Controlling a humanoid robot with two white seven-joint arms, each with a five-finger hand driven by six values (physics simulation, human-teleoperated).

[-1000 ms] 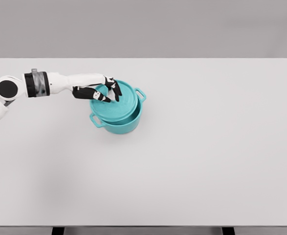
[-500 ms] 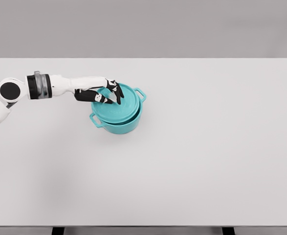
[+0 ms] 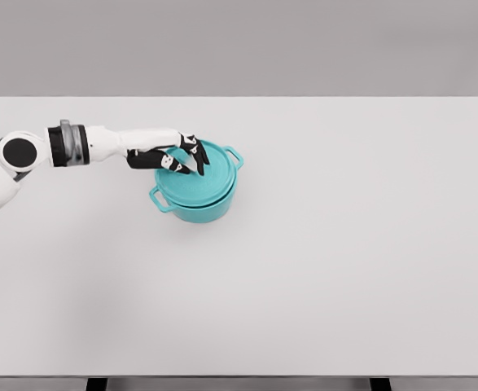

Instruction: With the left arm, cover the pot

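A teal pot (image 3: 199, 211) with two side handles stands on the white table (image 3: 344, 244), left of centre. Its round teal lid (image 3: 208, 177) lies on top of the pot, nearly level and almost lined up with the rim. My left hand (image 3: 186, 160) reaches in from the left and sits over the lid's upper left part. Its dark fingers (image 3: 196, 155) are curled down around the lid's middle, hiding the knob. The right arm is out of sight.
One pot handle (image 3: 235, 155) points to the back right, the other handle (image 3: 159, 199) to the front left. The white forearm (image 3: 116, 143) stretches across the table's left side, above its surface.
The lid has shifted right and settled lower, from tilted and offset left to almost centred on the pot. The left hand moved with it.
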